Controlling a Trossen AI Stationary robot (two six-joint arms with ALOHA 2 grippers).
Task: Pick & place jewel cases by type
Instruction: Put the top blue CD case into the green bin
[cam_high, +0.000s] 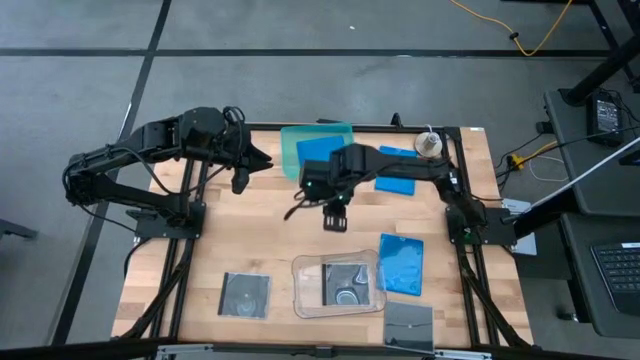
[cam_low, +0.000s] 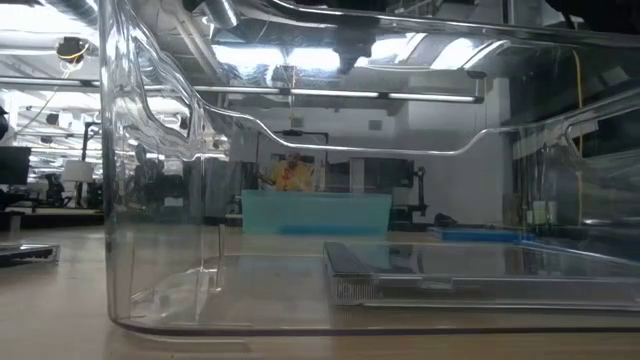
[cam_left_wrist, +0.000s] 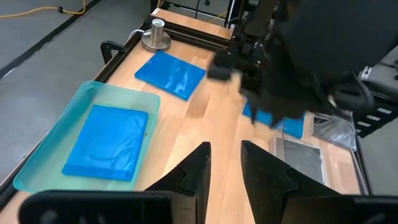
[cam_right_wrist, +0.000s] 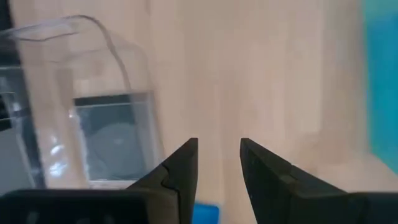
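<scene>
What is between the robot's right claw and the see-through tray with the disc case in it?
Only bare wooden table, seen from above: the right gripper hangs empty over it, short of the clear tray.

No text, label, brand, number or sign can be read in any view.

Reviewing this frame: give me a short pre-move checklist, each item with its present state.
1. Right gripper empty, fingers apart, over bare wood: ok.
2. Left gripper empty, waiting near the table's far left: ok.
3. Teal translucent tray holds a bright blue rectangular case: ok.
4. Clear rounded plastic tray holds a dark square disc case: ok.
5. Sorting finished: not ok; blue case and square case lie on the table.
</scene>
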